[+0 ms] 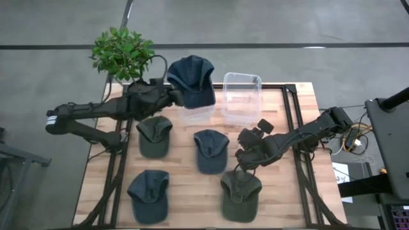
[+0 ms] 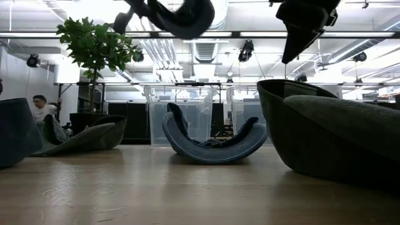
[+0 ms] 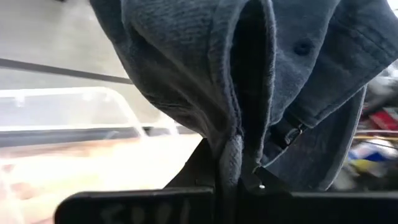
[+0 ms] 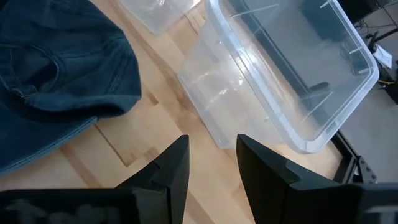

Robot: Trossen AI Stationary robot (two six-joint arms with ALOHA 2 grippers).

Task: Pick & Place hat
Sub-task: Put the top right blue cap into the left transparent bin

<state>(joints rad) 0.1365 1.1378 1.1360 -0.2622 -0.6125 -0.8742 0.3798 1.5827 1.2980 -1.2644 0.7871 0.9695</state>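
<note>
four soft cloth caps lie on the wooden slat table [image 1: 192,191]: navy [image 1: 148,193] and olive [image 1: 241,193] nearest, then an olive one [image 1: 154,135] and a blue one [image 1: 211,150]. right gripper [image 1: 243,163] hangs above the near olive cap, fingers spread, holding nothing. farther back, left gripper [image 1: 171,96] pinches a fifth, navy cap [image 1: 192,79] in the air over one of two clear plastic bins [image 1: 241,96], which it mostly hides.

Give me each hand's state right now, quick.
Left hand: closed on the dark blue hat, lifted above the left clear bin.
Right hand: open, holding nothing, over the table.
</note>
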